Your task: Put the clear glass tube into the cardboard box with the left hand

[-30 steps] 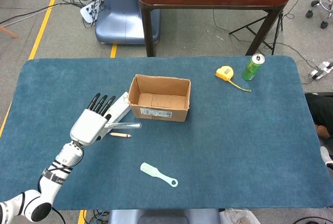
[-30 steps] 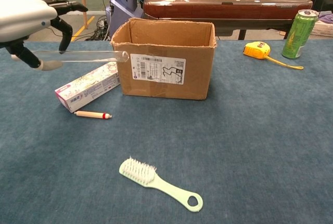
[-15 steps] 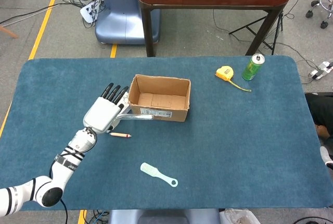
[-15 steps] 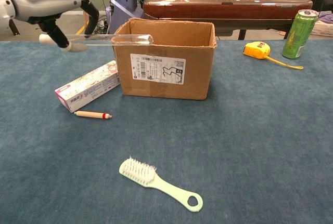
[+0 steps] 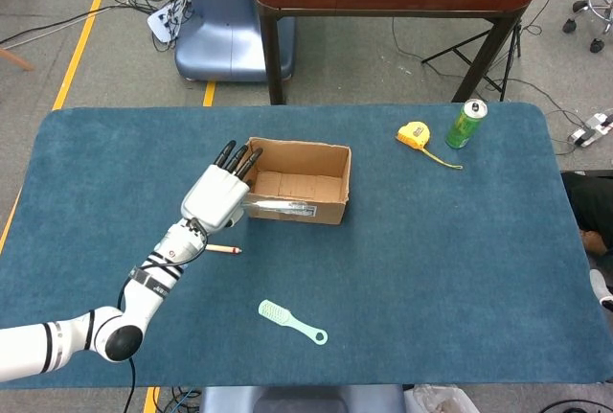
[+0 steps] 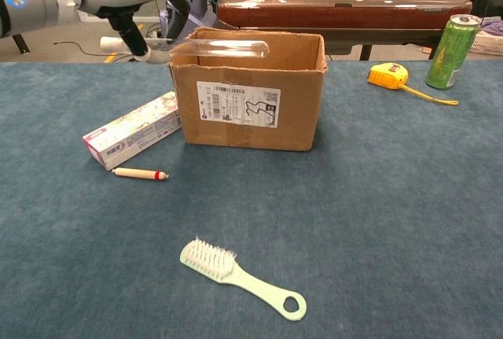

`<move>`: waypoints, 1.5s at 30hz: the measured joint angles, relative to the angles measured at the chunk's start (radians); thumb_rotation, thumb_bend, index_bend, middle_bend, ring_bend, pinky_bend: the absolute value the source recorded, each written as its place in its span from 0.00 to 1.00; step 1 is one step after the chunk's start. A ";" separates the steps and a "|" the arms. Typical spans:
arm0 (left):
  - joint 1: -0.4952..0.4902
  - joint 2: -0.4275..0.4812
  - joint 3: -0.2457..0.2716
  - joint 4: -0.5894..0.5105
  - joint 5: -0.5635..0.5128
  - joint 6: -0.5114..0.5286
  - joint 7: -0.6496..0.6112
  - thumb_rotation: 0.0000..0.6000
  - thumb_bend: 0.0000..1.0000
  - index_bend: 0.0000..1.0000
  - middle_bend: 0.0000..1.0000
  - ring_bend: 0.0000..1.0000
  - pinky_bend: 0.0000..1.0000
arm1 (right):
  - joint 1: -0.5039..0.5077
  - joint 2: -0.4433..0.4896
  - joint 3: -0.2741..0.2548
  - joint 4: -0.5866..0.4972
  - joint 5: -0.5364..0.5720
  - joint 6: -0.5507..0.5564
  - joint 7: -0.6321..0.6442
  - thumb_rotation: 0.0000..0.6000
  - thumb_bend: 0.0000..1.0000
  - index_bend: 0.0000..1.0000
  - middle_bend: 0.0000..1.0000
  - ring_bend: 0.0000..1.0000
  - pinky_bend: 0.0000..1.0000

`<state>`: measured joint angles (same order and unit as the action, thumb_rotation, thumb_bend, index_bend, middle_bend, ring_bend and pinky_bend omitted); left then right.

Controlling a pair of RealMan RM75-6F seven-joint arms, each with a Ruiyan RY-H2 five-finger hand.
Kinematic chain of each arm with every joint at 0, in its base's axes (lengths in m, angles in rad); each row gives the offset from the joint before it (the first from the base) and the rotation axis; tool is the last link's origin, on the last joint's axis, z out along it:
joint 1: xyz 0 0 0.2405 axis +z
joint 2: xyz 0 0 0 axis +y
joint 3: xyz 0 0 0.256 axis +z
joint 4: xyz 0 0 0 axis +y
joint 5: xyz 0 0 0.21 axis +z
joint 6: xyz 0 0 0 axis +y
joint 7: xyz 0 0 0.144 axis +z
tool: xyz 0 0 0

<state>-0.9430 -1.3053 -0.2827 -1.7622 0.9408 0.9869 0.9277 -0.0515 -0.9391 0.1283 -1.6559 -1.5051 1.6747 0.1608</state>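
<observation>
Over the left edge of the cardboard box (image 5: 294,183) I hold my left hand (image 5: 215,197), and between thumb and a finger I pinch the clear glass tube (image 6: 212,42) near its left end, my other fingers reaching forward above it. From the chest camera the tube lies level, its rounded free end pointing right and still in front of the box's near rim, not yet over the open top; whether it touches the rim I cannot tell. From the head camera the same tube (image 5: 278,207) shows only as a faint pale streak against the box's front wall, and my hand covers the box's left side. The head view takes in my whole left forearm running back toward the table's (image 5: 460,269) near left corner, which the chest view cuts off. My right hand appears in neither view. Beside the box on the left, the chest camera shows a printed carton (image 6: 131,129) lying flat, which my hand hides from the head camera. A small wooden stick with a red tip (image 6: 140,173) lies just in front of it, and a pale green brush (image 6: 240,278) lies nearer me. Far right stand a yellow tape measure (image 5: 415,134) and a green can (image 5: 466,124), close together.
</observation>
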 measured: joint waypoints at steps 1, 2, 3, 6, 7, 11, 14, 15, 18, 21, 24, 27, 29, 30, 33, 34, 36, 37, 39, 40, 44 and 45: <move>-0.011 -0.004 0.000 0.004 -0.012 -0.001 0.008 1.00 0.28 0.61 0.00 0.00 0.03 | 0.000 0.001 0.000 0.000 0.001 -0.001 0.001 1.00 0.36 0.56 0.49 0.42 0.51; -0.025 -0.010 -0.001 0.009 -0.028 -0.003 0.017 1.00 0.28 0.61 0.00 0.00 0.03 | 0.000 0.001 0.000 0.000 0.001 -0.001 0.003 1.00 0.36 0.56 0.49 0.42 0.51; -0.036 -0.016 -0.001 0.014 -0.040 -0.005 0.024 1.00 0.28 0.61 0.00 0.00 0.03 | 0.000 0.002 0.000 0.001 0.001 -0.001 0.005 1.00 0.36 0.56 0.49 0.42 0.51; -0.075 -0.037 0.001 0.032 -0.078 -0.010 0.047 1.00 0.28 0.61 0.00 0.00 0.04 | -0.001 0.004 0.000 0.002 0.000 0.001 0.012 1.00 0.36 0.56 0.49 0.42 0.51; -0.085 -0.043 0.003 0.038 -0.089 -0.011 0.053 1.00 0.28 0.61 0.00 0.00 0.04 | -0.002 0.004 -0.001 0.002 -0.001 0.002 0.014 1.00 0.36 0.56 0.49 0.42 0.51; -0.132 -0.072 0.015 0.062 -0.132 -0.013 0.088 1.00 0.28 0.61 0.00 0.00 0.04 | -0.004 0.006 -0.002 0.005 -0.003 0.006 0.025 1.00 0.36 0.56 0.49 0.42 0.51; -0.156 -0.089 0.022 0.079 -0.161 -0.013 0.097 1.00 0.28 0.61 0.00 0.00 0.04 | -0.004 0.007 -0.002 0.007 -0.004 0.006 0.029 1.00 0.36 0.56 0.49 0.42 0.51; -0.163 -0.093 0.023 0.085 -0.170 -0.014 0.098 1.00 0.28 0.61 0.00 0.00 0.04 | -0.004 0.007 -0.003 0.007 -0.005 0.005 0.030 1.00 0.36 0.56 0.49 0.42 0.51; -0.188 -0.107 0.026 0.109 -0.199 -0.018 0.098 1.00 0.28 0.61 0.00 0.00 0.04 | -0.003 0.009 -0.003 0.006 -0.005 0.003 0.032 1.00 0.36 0.56 0.49 0.42 0.51; -0.207 -0.114 0.027 0.127 -0.222 -0.024 0.087 1.00 0.28 0.61 0.00 0.00 0.04 | -0.001 0.013 -0.003 0.003 -0.004 -0.002 0.033 1.00 0.36 0.56 0.49 0.42 0.51; -0.222 -0.118 0.025 0.141 -0.245 -0.029 0.072 1.00 0.28 0.61 0.00 0.00 0.04 | 0.001 0.015 -0.003 0.001 -0.003 -0.006 0.033 1.00 0.36 0.56 0.49 0.42 0.51; -0.235 -0.121 0.023 0.156 -0.270 -0.033 0.061 1.00 0.28 0.61 0.00 0.00 0.05 | 0.001 0.015 -0.005 0.000 -0.003 -0.008 0.031 1.00 0.36 0.56 0.49 0.42 0.51; -0.247 -0.123 0.023 0.169 -0.290 -0.036 0.057 1.00 0.28 0.61 0.00 0.00 0.05 | 0.001 0.011 -0.007 0.002 -0.004 -0.008 0.030 1.00 0.36 0.56 0.49 0.42 0.51; -0.252 -0.124 0.023 0.175 -0.299 -0.036 0.056 1.00 0.28 0.61 0.00 0.00 0.05 | 0.001 0.010 -0.007 0.004 -0.005 -0.008 0.029 1.00 0.36 0.56 0.49 0.42 0.51; -0.270 -0.127 0.024 0.190 -0.327 -0.036 0.054 1.00 0.28 0.61 0.00 0.00 0.05 | 0.000 0.008 -0.008 0.006 -0.005 -0.007 0.029 1.00 0.36 0.56 0.49 0.42 0.51; -0.276 -0.127 0.025 0.194 -0.334 -0.036 0.055 1.00 0.28 0.61 0.00 0.00 0.05 | 0.000 0.008 -0.008 0.006 -0.004 -0.007 0.030 1.00 0.36 0.56 0.49 0.42 0.51; -0.287 -0.129 0.028 0.200 -0.348 -0.034 0.058 1.00 0.28 0.61 0.00 0.00 0.05 | 0.001 0.009 -0.008 0.006 -0.004 -0.008 0.031 1.00 0.36 0.56 0.49 0.42 0.51; -0.292 -0.130 0.030 0.203 -0.354 -0.034 0.060 1.00 0.28 0.60 0.00 0.00 0.06 | 0.001 0.009 -0.007 0.005 -0.003 -0.008 0.031 1.00 0.36 0.56 0.49 0.42 0.51; -0.303 -0.133 0.036 0.208 -0.367 -0.032 0.064 1.00 0.28 0.60 0.00 0.00 0.06 | 0.001 0.010 -0.008 0.004 -0.003 -0.009 0.031 1.00 0.36 0.56 0.49 0.42 0.51; -0.308 -0.134 0.039 0.209 -0.372 -0.031 0.066 1.00 0.28 0.60 0.00 0.00 0.06 | 0.001 0.011 -0.008 0.004 -0.003 -0.009 0.031 1.00 0.36 0.56 0.49 0.42 0.51; -0.324 -0.139 0.051 0.212 -0.384 -0.020 0.075 1.00 0.28 0.59 0.00 0.00 0.06 | 0.001 0.012 -0.008 0.003 -0.002 -0.009 0.033 1.00 0.36 0.56 0.49 0.42 0.51; -0.327 -0.140 0.052 0.212 -0.386 -0.018 0.077 1.00 0.28 0.59 0.00 0.00 0.06 | 0.000 0.012 -0.008 0.004 -0.002 -0.008 0.034 1.00 0.36 0.56 0.49 0.42 0.51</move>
<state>-1.2702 -1.4454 -0.2304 -1.5503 0.5547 0.9693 1.0044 -0.0511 -0.9272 0.1203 -1.6523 -1.5076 1.6665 0.1946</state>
